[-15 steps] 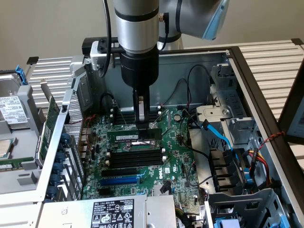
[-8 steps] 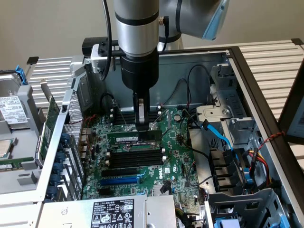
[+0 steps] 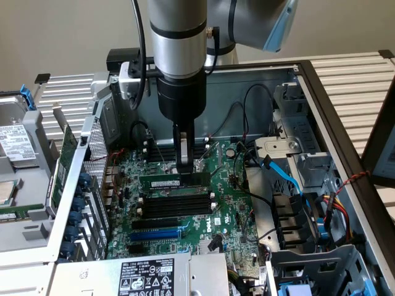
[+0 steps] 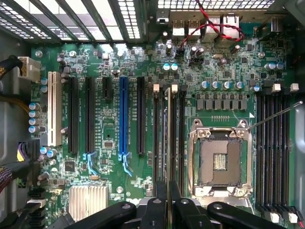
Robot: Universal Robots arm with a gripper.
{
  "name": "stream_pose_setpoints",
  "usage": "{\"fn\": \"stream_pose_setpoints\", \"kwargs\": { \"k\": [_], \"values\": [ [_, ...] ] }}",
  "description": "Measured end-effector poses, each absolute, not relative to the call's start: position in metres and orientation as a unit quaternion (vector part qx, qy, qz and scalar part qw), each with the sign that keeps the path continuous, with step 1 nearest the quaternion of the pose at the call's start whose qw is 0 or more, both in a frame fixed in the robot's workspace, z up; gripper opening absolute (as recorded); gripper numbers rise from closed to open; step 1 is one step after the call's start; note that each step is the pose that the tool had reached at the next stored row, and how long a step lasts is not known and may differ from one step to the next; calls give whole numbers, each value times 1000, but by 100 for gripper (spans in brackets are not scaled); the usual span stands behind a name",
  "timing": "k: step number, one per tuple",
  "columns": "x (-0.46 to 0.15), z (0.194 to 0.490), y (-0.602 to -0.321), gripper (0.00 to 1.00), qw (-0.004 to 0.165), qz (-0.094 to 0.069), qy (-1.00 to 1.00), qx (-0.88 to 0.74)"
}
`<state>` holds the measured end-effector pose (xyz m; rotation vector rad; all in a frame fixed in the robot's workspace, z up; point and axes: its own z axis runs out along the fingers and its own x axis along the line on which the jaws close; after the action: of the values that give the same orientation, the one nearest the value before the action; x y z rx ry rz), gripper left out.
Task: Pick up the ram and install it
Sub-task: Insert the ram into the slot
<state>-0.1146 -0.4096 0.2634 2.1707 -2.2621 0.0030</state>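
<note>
The claw (image 3: 184, 166) hangs straight down from the arm into an open computer case (image 3: 321, 92). Its fingers (image 4: 157, 207) are closed tightly on the ram (image 3: 157, 181), one on each flat face of the stick. The ram stands on its long edge directly beneath the claw, gripped past its middle, so the longer part with the white label sticks out to one side. In the wrist view the ram (image 4: 169, 138) shows edge-on as a thin line running away from the claw between the black memory slots (image 4: 157, 138). It is lined up with them, but whether it is pressed home or only resting over a slot cannot be told. The motherboard (image 3: 228, 203) lies under the claw. The empty CPU socket (image 4: 220, 160) sits just beside the ram on one side of the claw. The blue expansion slot (image 4: 123, 117) lies farther off on the other side, beyond the remaining memory slots.
</note>
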Motion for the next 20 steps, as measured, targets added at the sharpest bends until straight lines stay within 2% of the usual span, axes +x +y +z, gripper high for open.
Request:
{"fn": "stream_pose_setpoints", "kwargs": {
  "k": [20],
  "values": [
    [-115,247,-414,14,6,4,-721,692]
  ]
}}
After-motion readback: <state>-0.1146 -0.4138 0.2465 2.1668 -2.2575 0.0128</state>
